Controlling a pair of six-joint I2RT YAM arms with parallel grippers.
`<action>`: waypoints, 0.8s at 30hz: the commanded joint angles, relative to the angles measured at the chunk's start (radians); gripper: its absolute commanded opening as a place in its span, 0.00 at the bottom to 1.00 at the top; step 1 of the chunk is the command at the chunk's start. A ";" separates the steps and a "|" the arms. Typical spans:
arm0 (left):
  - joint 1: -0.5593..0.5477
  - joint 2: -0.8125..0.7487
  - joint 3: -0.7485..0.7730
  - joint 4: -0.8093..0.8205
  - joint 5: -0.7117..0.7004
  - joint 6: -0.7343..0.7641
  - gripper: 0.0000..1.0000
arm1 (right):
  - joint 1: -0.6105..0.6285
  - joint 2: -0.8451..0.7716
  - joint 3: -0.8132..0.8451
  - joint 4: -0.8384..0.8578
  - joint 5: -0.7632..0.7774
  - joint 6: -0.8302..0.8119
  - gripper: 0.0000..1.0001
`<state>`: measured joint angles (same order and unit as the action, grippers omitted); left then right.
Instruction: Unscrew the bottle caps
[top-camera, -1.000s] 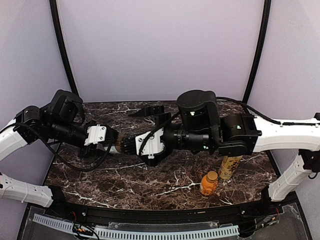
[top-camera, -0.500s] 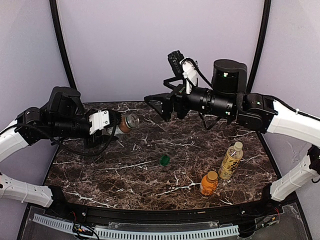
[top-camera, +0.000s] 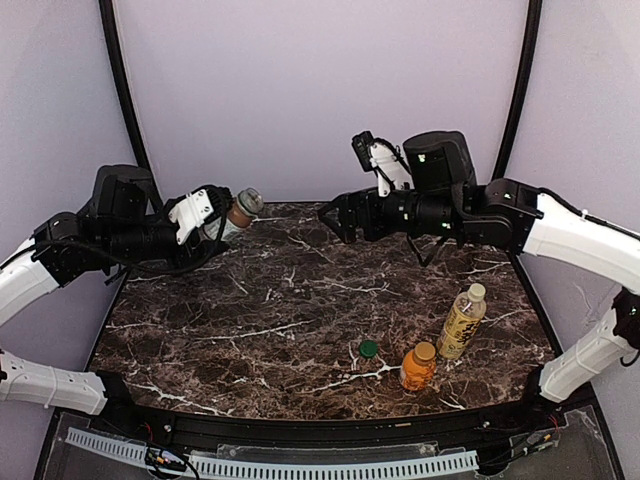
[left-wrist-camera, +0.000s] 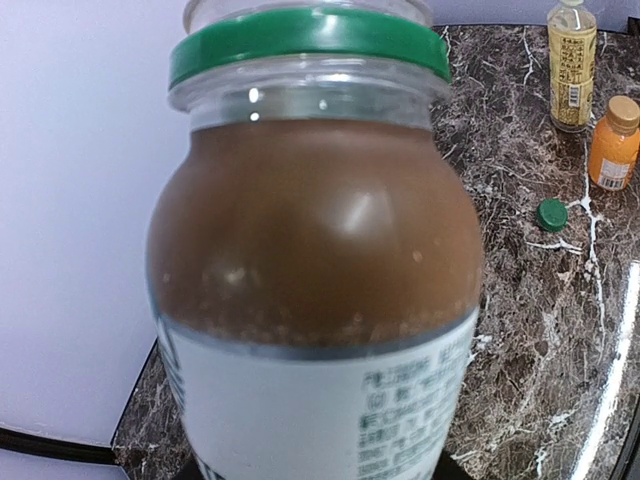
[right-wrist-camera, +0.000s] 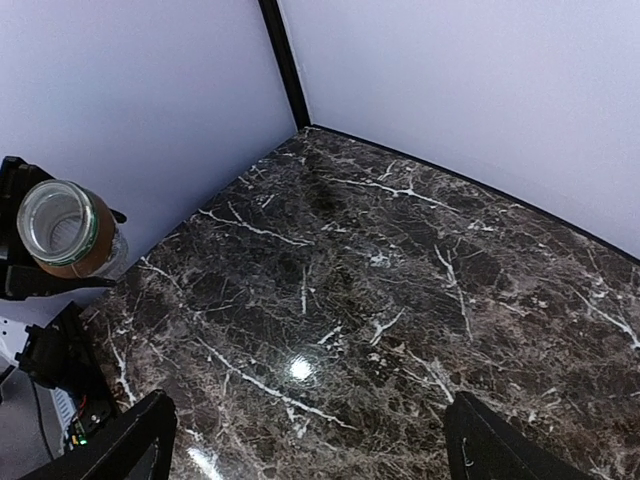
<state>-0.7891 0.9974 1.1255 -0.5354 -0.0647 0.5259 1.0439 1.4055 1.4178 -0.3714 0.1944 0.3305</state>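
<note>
My left gripper (top-camera: 216, 222) is shut on the brownish bottle with a white label (top-camera: 238, 210) and holds it tilted above the table's far left. The bottle fills the left wrist view (left-wrist-camera: 315, 260), with a green ring (left-wrist-camera: 310, 35) round its neck. Its mouth is open in the right wrist view (right-wrist-camera: 60, 225). A loose green cap (top-camera: 368, 349) lies on the table near the front; it also shows in the left wrist view (left-wrist-camera: 551, 213). The short orange bottle (top-camera: 418, 367) and the taller yellow-labelled bottle (top-camera: 463, 321) stand capped at the front right. My right gripper (top-camera: 335, 218) is open and empty, high over the table's back (right-wrist-camera: 310, 455).
The dark marble table (top-camera: 300, 300) is backed by pale walls with black corner posts (top-camera: 125, 90). A black rail (top-camera: 300, 432) runs along the near edge.
My right gripper drew back from the brownish bottle to the right. The green cap fell to the table and ended near the orange bottle. My left gripper lifted the bottle.
</note>
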 joint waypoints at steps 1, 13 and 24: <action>0.007 -0.017 0.011 0.011 0.038 -0.045 0.19 | -0.007 0.017 0.029 0.088 -0.260 -0.072 0.91; 0.007 0.001 0.094 -0.055 0.344 -0.177 0.19 | 0.091 0.188 0.181 0.367 -0.482 -0.270 0.88; 0.009 -0.005 0.094 -0.059 0.395 -0.171 0.19 | 0.070 0.243 0.195 0.499 -0.533 -0.212 0.50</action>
<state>-0.7872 1.0000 1.2015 -0.5789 0.2901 0.3687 1.1233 1.6295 1.5822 0.0597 -0.3103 0.1062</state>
